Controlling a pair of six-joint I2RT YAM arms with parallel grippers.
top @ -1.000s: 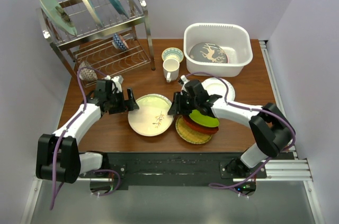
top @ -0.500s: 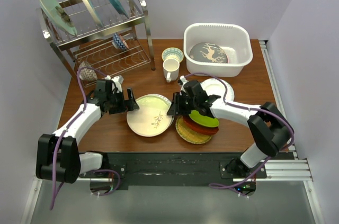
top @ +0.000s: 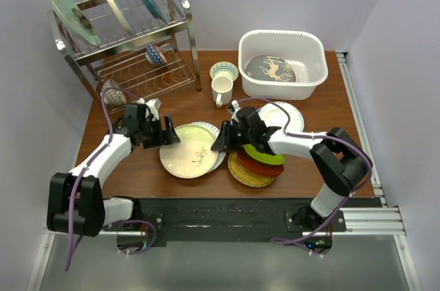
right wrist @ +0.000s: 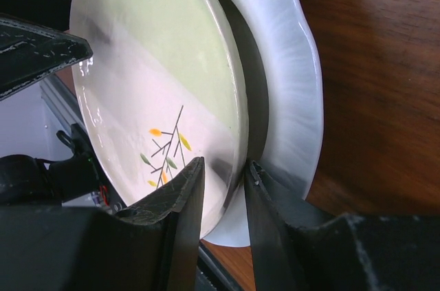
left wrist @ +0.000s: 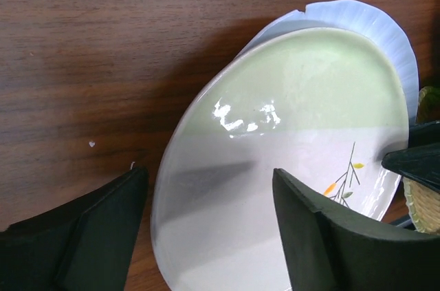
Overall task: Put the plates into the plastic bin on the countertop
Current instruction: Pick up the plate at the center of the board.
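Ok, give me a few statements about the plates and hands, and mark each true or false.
1. The deer plate lies in the plastic bin. True.
2. The left hand is shut tight. False: it is open, with the twig plate's rim between its fingers.
3. The right hand grips the twig plate's rim. True.
4. The lime green plate is in the bin. False: it tops a stack on the countertop.
5. A white plate lies under the twig plate. True.

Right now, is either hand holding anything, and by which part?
The right hand pinches the cream twig plate by its rim; the left hand, open, holds nothing.
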